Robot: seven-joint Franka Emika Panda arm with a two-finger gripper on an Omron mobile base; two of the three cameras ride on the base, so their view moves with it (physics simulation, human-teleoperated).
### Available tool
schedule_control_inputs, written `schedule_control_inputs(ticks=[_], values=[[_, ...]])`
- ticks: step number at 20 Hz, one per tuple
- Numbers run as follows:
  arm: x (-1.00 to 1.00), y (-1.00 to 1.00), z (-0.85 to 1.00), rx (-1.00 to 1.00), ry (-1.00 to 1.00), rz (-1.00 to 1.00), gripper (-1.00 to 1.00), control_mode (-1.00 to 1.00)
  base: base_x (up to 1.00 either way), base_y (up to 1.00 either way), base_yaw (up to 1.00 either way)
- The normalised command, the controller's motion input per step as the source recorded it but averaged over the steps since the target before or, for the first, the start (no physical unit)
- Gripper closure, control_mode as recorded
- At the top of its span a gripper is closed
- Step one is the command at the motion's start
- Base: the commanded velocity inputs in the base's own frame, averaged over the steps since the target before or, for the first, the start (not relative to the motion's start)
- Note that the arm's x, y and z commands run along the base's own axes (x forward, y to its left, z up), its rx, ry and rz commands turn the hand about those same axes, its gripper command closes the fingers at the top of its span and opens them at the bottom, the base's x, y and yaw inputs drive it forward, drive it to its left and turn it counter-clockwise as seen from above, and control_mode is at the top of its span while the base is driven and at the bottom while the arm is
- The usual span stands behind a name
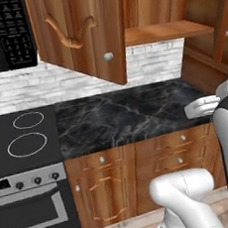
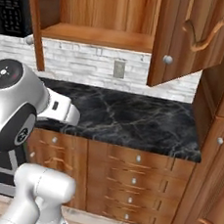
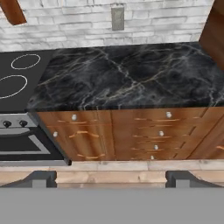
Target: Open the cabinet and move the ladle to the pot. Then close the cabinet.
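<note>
The cabinet (image 1: 80, 35) hangs on the wall with both of its doors swung out wide. A small round knob (image 1: 108, 56) sits on the left door. Its wooden shelf (image 1: 167, 30) is bare where it shows, as it is from the other side (image 2: 98, 36). The ladle and the pot are out of view. My gripper (image 3: 111, 178) is open, its two dark fingertips (image 3: 40, 177) far apart with nothing between them. It hangs back from the counter, in front of the drawer fronts and well below the cabinet.
A black marble counter (image 1: 121, 115) runs under the cabinet, above wooden drawer fronts (image 2: 133, 178). A stove with ring burners (image 1: 24, 140) is to the left, below a black microwave (image 1: 3, 33). A wall outlet (image 2: 119, 69) is on the brick. A tall wooden unit (image 2: 218, 146) closes the right end.
</note>
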Motion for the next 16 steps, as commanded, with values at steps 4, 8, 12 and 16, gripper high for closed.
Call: schedule_control_inputs(ticks=[4, 8, 12, 16], values=[[0.0, 0.0, 0.0, 0.0, 0.0, 0.0, -1.0, 1.0, 0.49, -0.2, -0.19], [0.0, 0.0, 0.0, 0.0, 0.0, 0.0, -1.0, 1.0, 0.48, 0.0, -0.15], [0.0, 0.0, 0.0, 0.0, 0.0, 0.0, -1.0, 1.0, 0.43, 0.01, -0.09], [0.0, 0.0, 0.0, 0.0, 0.0, 0.0, -1.0, 1.0, 0.36, 0.0, -0.04]])
